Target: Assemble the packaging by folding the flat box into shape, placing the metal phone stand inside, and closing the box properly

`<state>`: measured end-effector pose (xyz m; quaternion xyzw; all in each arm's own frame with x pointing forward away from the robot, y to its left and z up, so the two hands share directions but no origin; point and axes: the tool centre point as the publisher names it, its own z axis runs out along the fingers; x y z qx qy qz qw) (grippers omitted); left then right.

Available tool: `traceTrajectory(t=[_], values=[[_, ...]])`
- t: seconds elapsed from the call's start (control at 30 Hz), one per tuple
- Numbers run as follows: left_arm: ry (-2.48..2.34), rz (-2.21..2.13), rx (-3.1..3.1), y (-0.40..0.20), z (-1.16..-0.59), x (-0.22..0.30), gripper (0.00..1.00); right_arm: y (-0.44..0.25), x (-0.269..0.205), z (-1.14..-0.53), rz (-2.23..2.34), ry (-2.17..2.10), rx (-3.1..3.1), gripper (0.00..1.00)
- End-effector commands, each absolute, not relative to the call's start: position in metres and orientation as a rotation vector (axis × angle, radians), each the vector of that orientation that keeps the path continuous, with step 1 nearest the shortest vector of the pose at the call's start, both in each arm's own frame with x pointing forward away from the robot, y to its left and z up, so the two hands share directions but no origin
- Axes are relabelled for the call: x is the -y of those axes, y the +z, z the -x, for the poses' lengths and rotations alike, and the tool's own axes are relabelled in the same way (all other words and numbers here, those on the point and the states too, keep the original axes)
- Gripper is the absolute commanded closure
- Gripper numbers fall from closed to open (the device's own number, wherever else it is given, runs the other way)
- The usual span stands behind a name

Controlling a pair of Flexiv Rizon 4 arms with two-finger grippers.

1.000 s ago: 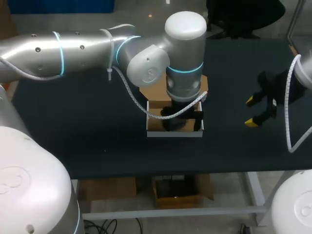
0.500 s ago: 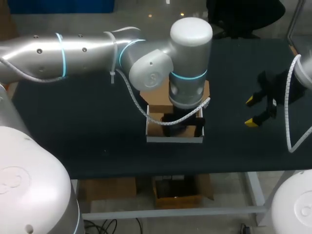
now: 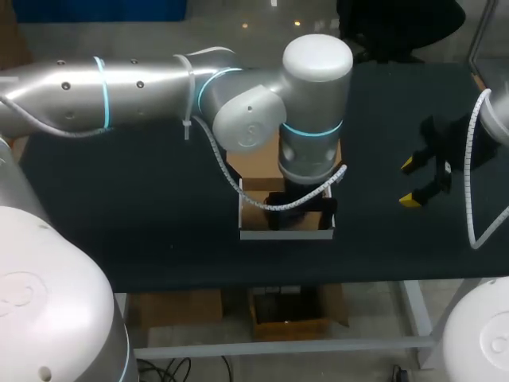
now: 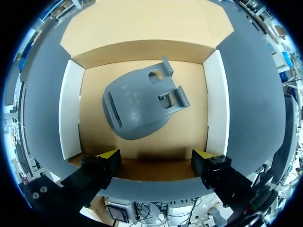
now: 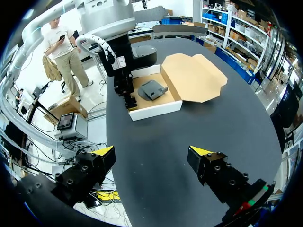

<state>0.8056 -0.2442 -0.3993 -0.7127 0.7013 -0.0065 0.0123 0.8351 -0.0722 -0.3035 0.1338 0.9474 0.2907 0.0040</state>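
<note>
Since the phone stand lies flat on the floor of the box, the left gripper hangs over the near wall, spread wide, gripping nothing. Lid flap lies open behind, not yet folded. Right gripper is agape and empty, parked mid-right in the head view, well clear. There the left arm hides the stand and most of the box

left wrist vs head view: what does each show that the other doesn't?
Left wrist only: the stand lying flat in the box, with the left gripper open over the near wall. Head only: the left arm covering the box's inside, and the right gripper open, well apart from the box. Both: the box with its lid folded back open.
</note>
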Motion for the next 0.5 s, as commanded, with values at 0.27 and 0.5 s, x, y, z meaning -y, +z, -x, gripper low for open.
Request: traceTrajectory(t=[0.27,0.5], values=[[0.008,2.246,-2.164,-0.402,-0.792,0.247,0.00,-0.302,0.073,-0.835,-0.418,0.915,-2.971,0.00],[-0.007,2.260,-2.148,-0.397,-0.784,0.244,0.00,-0.302,0.073,-0.835,-0.418,0.915,-2.971,0.00]])
